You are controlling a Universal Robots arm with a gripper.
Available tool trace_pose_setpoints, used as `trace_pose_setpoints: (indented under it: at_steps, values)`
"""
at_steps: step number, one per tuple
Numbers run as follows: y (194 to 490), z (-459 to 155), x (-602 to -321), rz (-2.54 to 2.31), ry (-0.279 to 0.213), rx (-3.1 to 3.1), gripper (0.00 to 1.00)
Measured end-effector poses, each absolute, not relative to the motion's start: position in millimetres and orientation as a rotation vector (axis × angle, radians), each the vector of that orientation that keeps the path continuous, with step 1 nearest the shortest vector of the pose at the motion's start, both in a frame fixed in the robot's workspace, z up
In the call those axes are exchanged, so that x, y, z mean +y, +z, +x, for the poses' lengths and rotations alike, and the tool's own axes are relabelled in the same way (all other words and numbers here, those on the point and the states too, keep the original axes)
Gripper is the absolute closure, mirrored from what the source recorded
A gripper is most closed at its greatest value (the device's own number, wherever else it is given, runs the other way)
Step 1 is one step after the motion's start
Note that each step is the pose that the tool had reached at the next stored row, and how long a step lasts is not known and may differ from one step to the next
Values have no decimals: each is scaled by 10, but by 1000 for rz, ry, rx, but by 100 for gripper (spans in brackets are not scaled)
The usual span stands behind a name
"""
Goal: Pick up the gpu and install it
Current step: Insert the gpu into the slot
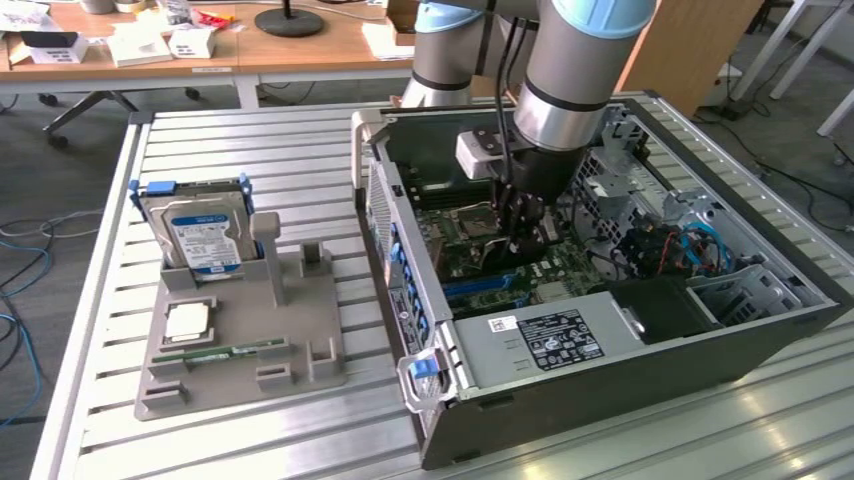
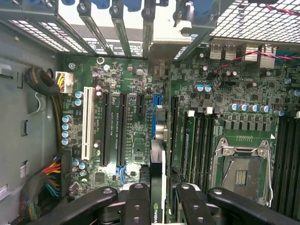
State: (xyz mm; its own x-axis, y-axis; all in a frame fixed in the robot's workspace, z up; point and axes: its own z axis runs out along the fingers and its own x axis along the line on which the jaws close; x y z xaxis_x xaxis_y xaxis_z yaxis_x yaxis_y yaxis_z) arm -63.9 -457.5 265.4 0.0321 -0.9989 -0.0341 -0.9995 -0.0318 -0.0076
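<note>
**A:** Since you're on the feed, what's the gripper got?

**B:** Clamped on the gpu. Fingers either side of the card, NVIDIA mark btwn them. I see it edge-on, hanging right under the tool, inside the pc case and over the motherboard. Not seated afaict.

**A:** Long axis?

**B:** Parallel w/ the slots. Card edge looks in line w/ the blue slot. Two long black slots lie alongside that, white slot beyond them. Which slot is meant, I can't say. Card's far end points at the slot covers on the case's rear wall. Only one arm, so nothing to pick there.
</note>
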Motion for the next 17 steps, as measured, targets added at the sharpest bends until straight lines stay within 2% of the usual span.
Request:
trace_pose_setpoints:
  at_steps: [17]
  values:
    - [2653, -640, -4613, -2209, 30, 2192, 74]
